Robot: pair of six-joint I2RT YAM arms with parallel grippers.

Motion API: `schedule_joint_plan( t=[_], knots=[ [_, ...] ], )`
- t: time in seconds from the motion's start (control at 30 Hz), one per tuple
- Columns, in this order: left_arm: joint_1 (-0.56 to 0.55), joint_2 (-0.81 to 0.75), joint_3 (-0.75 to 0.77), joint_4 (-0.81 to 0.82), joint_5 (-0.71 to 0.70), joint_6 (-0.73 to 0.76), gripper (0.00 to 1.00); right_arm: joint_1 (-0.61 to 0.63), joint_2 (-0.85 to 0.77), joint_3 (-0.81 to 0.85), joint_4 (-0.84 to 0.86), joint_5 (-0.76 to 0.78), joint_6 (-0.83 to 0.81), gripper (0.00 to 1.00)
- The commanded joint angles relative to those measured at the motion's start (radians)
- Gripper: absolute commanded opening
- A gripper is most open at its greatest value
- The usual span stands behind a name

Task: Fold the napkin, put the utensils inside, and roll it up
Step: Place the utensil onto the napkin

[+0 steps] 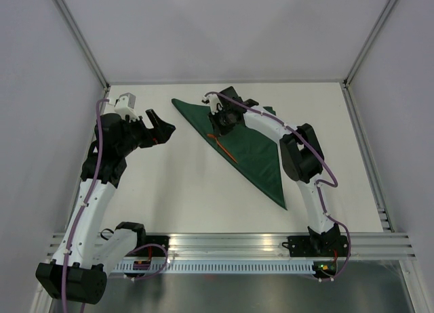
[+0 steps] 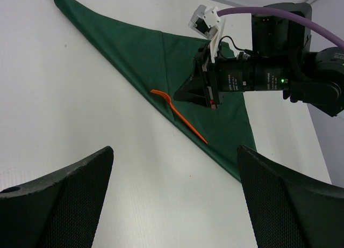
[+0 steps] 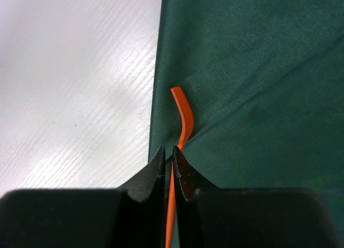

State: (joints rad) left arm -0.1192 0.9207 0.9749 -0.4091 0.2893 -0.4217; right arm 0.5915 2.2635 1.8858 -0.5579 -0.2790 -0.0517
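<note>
The dark green napkin [image 1: 256,154] lies folded into a long triangle on the white table, also seen in the left wrist view [image 2: 156,55] and the right wrist view [image 3: 258,71]. A thin orange-red utensil [image 1: 228,151] rests on it along the left folded edge, its curved end pointing away [image 3: 185,111]. My right gripper [image 3: 167,151] is down on the napkin with its jaws closed to a narrow slit near the utensil's curved end, nothing between them. My left gripper [image 1: 163,131] hangs wide open over bare table left of the napkin, nothing between its fingers [image 2: 174,151].
White walls with metal corner posts [image 1: 81,42] close in the table on three sides. An aluminium rail [image 1: 230,245] carrying both arm bases runs along the near edge. The right arm [image 1: 298,154] stretches over the napkin's right part.
</note>
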Motion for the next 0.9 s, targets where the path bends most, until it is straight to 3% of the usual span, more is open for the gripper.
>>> schedule_joint_plan(
  t=[0.0,0.87],
  knots=[
    [0.004,-0.003,0.007,0.023,0.01,-0.02,0.99,-0.002,-0.027,0.052,0.027,-0.066,-0.004,0.14],
    [0.004,0.009,0.007,0.026,0.007,-0.015,0.99,-0.001,0.103,0.161,-0.025,-0.114,-0.028,0.13]
  ],
)
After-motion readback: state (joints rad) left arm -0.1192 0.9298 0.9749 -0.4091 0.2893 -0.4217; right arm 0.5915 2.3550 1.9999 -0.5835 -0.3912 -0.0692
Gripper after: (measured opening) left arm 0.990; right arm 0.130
